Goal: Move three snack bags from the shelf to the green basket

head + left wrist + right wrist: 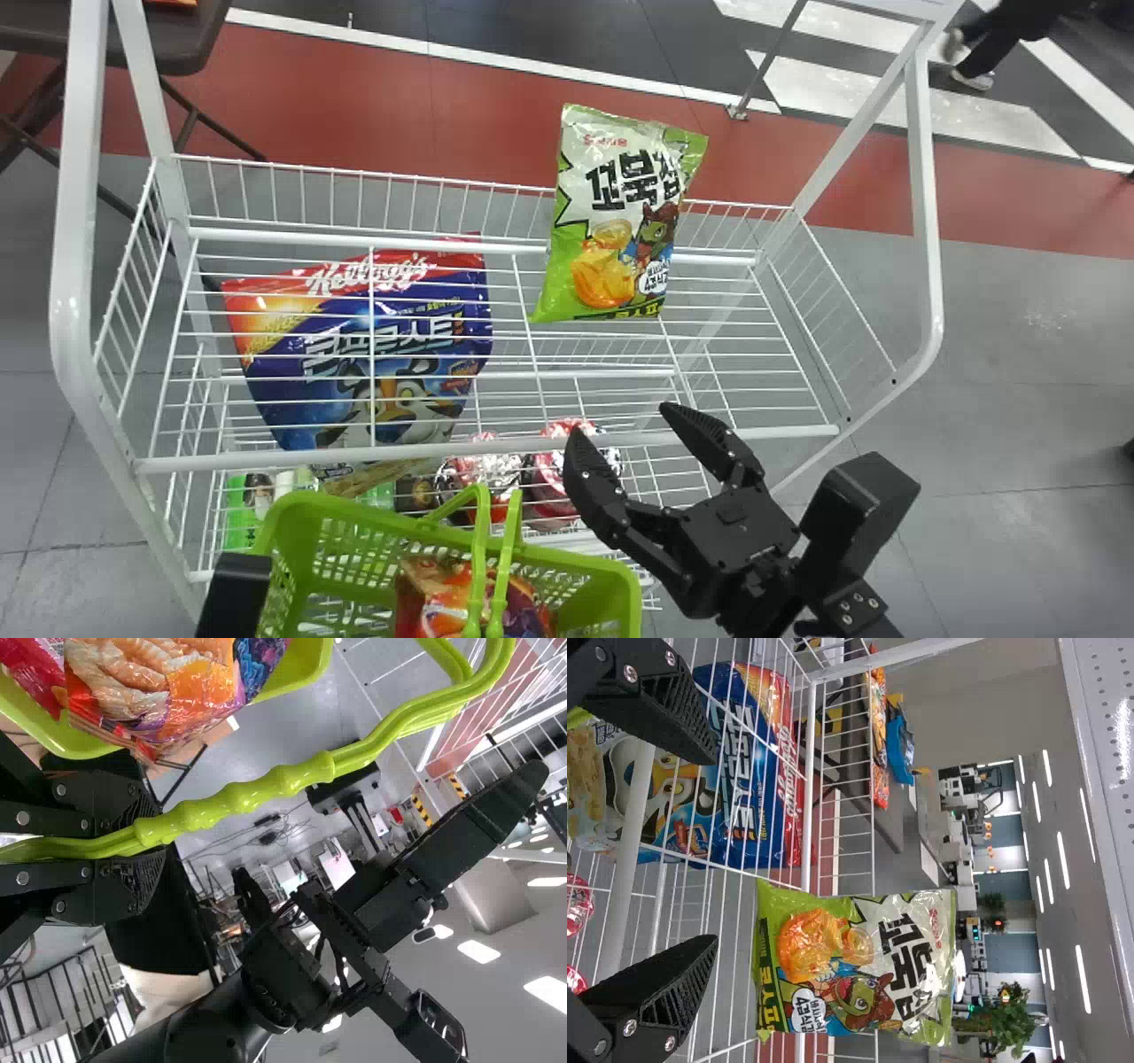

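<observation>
A: Where was the right gripper [631, 425]?

B: Right of the middle in the lower half of the head view, in front of the wire shelf [753, 433]. Its two fingers stood well apart with nothing between them.

A: And the left gripper [146, 837]?

B: That one was clamped on the green handles [266, 788] of the basket [620, 580], which sat at the bottom of the frame, left of centre (a sensible way to keep it steady, I thought).

A: So how far along was the job?

B: Partly done. An orange and purple bag [159, 682] lay in the basket, and a red wrapper [27, 669] lay beside it. I couldn't tell whether that was a second bag, so I'd have said one or two were in.

A: What was left, then?

B: At least one. The green and white snack bag [620, 213] stood on the shelf, above the middle of the frame, by the back rail, apart from the open fingers. It looked like the likeliest next pick.

A: Anything else?

B: A big blue bag [363, 346] showed through the wires at centre left.
</observation>
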{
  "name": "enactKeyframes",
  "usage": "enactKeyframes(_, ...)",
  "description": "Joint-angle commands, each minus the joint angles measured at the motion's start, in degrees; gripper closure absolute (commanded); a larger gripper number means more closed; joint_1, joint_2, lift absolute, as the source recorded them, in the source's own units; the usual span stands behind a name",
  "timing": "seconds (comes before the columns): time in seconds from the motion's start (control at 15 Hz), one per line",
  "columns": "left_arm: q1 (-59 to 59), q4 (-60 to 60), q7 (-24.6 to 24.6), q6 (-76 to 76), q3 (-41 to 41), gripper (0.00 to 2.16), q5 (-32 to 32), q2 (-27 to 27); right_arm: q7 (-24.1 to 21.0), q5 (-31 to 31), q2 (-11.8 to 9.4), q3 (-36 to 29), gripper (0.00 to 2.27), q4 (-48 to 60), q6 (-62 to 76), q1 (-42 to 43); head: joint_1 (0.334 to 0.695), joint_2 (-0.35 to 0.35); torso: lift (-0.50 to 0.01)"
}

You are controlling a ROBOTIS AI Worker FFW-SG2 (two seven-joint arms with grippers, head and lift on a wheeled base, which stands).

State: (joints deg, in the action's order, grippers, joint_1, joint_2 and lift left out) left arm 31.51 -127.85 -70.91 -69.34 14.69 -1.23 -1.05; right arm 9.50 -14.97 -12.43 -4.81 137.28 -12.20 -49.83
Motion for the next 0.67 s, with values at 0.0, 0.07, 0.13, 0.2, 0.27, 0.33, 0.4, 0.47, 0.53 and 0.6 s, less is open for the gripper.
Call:
enactKeyframes(0.0,0.1,-0.3,0.2,-0.1,0.1,2.04,0.0,0.0,0.1,-0.6,-0.3,-0.4,0.11,0.0,0.1,0.0,0.695,-0.350,-0.043)
enactKeyframes(0.07,0.1,-0.5,0.2,-0.2,0.2,2.04,0.1,0.0,0.1,-0.7,-0.4,-0.4,0.11,0.0,0.1,0.0,0.695,-0.350,-0.043)
enactKeyframes(0.13,0.2,-0.6,0.2,-0.2,0.1,2.04,0.1,0.0,0.1,-0.8,-0.6,-0.4,0.11,0.0,-0.1,0.0,0.695,-0.350,-0.043)
enactKeyframes(0.2,0.4,-0.7,0.2,-0.2,0.1,2.04,0.1,0.0,0.1,-1.0,-0.7,-0.4,0.11,-0.1,0.1,0.1,0.695,-0.350,-0.043)
enactKeyframes(0.27,0.7,-1.1,0.4,-0.2,0.1,2.04,0.2,0.0,0.1,-1.1,-0.8,-0.4,0.11,-0.2,-0.1,0.1,0.695,-0.350,-0.043)
enactKeyframes(0.33,0.7,-1.1,0.4,-0.2,0.0,2.04,0.3,0.0,0.1,-1.3,-0.8,-0.4,0.11,-0.3,-0.1,0.2,0.695,-0.350,-0.043)
enactKeyframes(0.4,0.8,-1.1,0.5,-0.2,-0.1,2.04,0.3,0.0,0.1,-1.5,-0.9,-0.4,0.11,-0.3,-0.1,0.2,0.695,-0.350,-0.043)
enactKeyframes(0.47,0.8,-1.1,0.5,-0.2,-0.1,2.04,0.3,0.0,0.1,-1.5,-0.9,-0.4,0.11,-0.3,-0.1,0.3,0.695,-0.350,-0.043)
enactKeyframes(0.53,0.8,-1.1,0.5,-0.2,0.0,2.04,0.3,0.0,0.1,-1.6,-0.9,-0.5,0.11,-0.3,-0.1,0.3,0.695,-0.350,-0.043)
enactKeyframes(0.6,0.9,-1.2,0.5,-0.2,0.0,2.04,0.3,0.0,0.1,-2.1,-0.9,-0.6,0.11,-0.3,-0.9,0.3,0.695,-0.350,-0.043)
